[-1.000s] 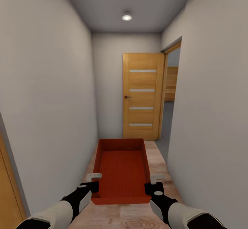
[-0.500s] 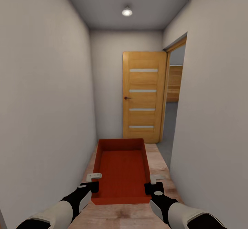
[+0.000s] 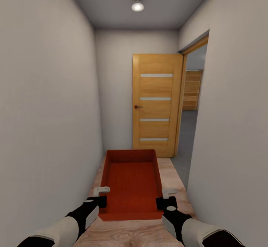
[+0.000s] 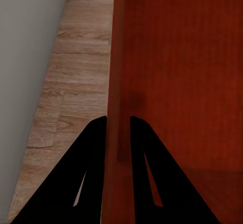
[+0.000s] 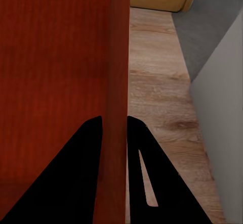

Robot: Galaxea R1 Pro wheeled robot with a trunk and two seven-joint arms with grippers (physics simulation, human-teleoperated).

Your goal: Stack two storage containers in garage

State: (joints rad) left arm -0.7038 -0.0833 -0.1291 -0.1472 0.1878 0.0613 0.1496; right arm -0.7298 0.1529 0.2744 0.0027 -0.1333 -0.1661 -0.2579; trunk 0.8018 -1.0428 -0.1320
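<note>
Hallway stretch: I've got one storage container (image 3: 132,182) pinched by its side walls, left hand (image 3: 99,196) and right hand (image 3: 166,198). Garage doorway (image 3: 190,116) ahead on the right; placing and stacking left.

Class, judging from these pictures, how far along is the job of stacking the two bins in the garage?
Done: one storage container is lifted and clamped by its side walls in the left gripper and the right gripper.
In hand: it is being carried down a wood-floored hallway toward an open doorway with grey floor beyond.
Left: setting it down there, then bringing and stacking the second bin.
</note>
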